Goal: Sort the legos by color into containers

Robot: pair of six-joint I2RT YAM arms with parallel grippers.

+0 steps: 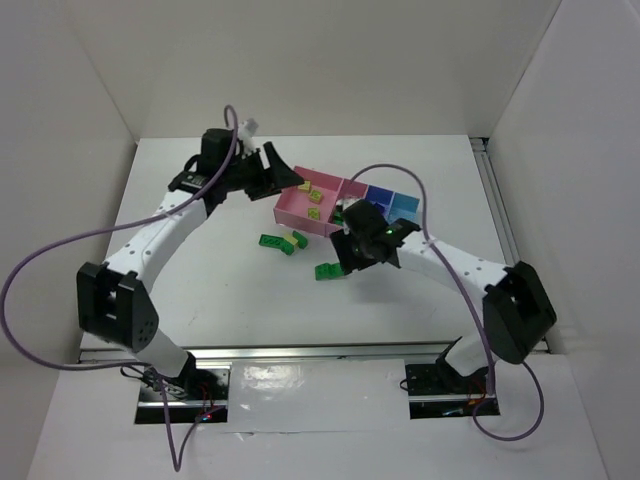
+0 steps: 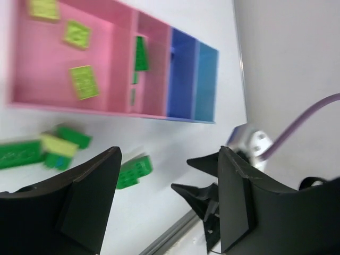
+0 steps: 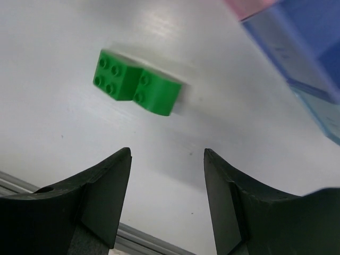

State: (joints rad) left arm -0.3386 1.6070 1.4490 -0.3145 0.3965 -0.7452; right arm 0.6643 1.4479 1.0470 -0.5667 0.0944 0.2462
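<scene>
Across the views: the right gripper (image 3: 167,159) hangs over the table (image 3: 53,138), fingers spread wide, nothing between them; a dark green lego (image 3: 137,89) lies just ahead, near the containers (image 3: 303,37); the left gripper (image 2: 170,159) is wide apart and empty too, close to the pink bin (image 2: 123,53); three lime legos (image 2: 83,81) sit in that bin; other green legos (image 2: 21,153) lie loose outside it.

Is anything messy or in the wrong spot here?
A bit messy. Some green bricks lie loose on the table, outside the bins, one just ahead of the open right gripper. A lime-yellow brick sits with them, though three like it are in the pink bin. Nothing looks broken.
</scene>
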